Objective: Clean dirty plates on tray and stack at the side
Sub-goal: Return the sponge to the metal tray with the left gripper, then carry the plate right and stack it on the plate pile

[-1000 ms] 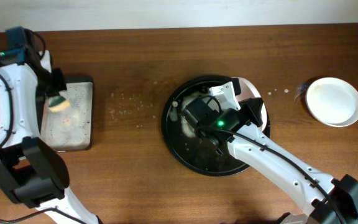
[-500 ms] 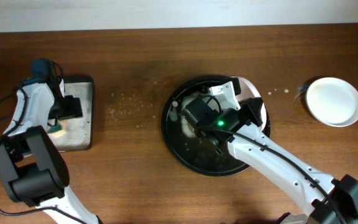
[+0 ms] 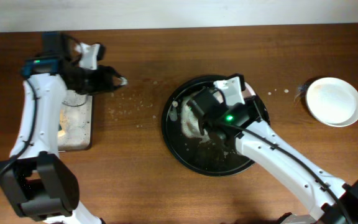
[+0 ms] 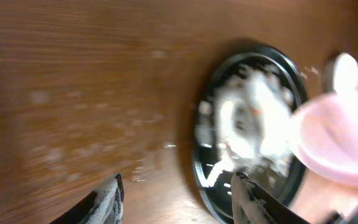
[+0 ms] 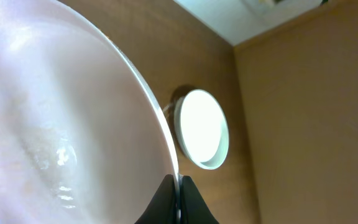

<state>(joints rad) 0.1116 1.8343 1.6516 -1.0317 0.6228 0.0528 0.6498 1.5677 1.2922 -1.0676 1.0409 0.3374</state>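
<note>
Black left gripper [image 3: 115,79] had swung off the sponge tray [image 3: 82,134], spread and empty; right gripper [image 5: 178,186] pinched a plate [image 5: 55,112] by its rim; the tray [image 3: 169,134] held suds [image 4: 247,121].

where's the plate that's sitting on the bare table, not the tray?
Overhead view: the plate lies alone on the right side of the table, to the right of the black tray and clear of its rim.

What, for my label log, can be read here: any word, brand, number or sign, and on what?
None: no word, label, number or sign shows in any view.
The tray, side plate and the plate held by the right gripper look unmarked; the left wrist view is blurred.
The green light is a lamp, no sign.
</note>
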